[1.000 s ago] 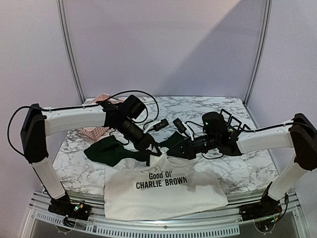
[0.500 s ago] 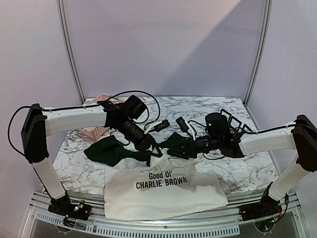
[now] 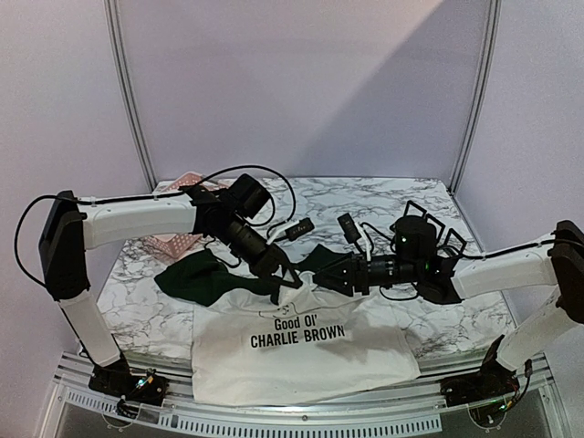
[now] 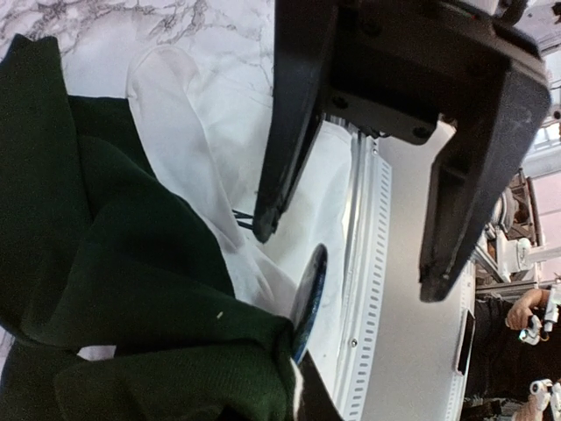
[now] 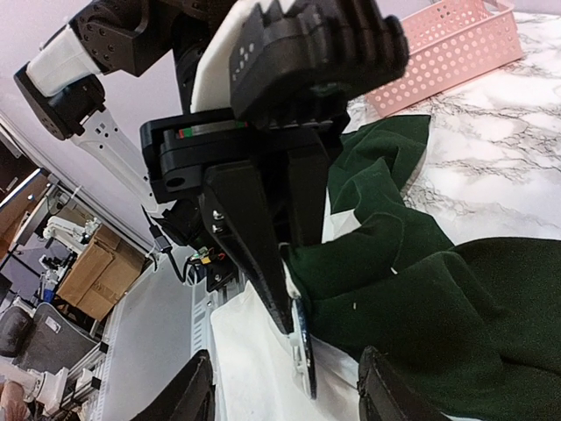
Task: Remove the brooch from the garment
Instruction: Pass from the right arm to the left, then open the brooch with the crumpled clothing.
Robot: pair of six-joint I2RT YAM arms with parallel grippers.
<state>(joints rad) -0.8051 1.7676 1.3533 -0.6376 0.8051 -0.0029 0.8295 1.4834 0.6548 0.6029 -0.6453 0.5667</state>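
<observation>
While left gripper (image 3: 290, 276) clamps the shirt (image 3: 301, 365) collar, right gripper (image 3: 319, 274) at its 3 o'clock stands open, facing brooch (image 5: 304, 351)

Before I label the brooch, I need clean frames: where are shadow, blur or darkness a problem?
Top external: diagonal shadow on the back wall, garment print crisp. Left wrist: brooch edge-on, dark, thin. Right wrist: its own claw blurred at the bottom edge.
</observation>
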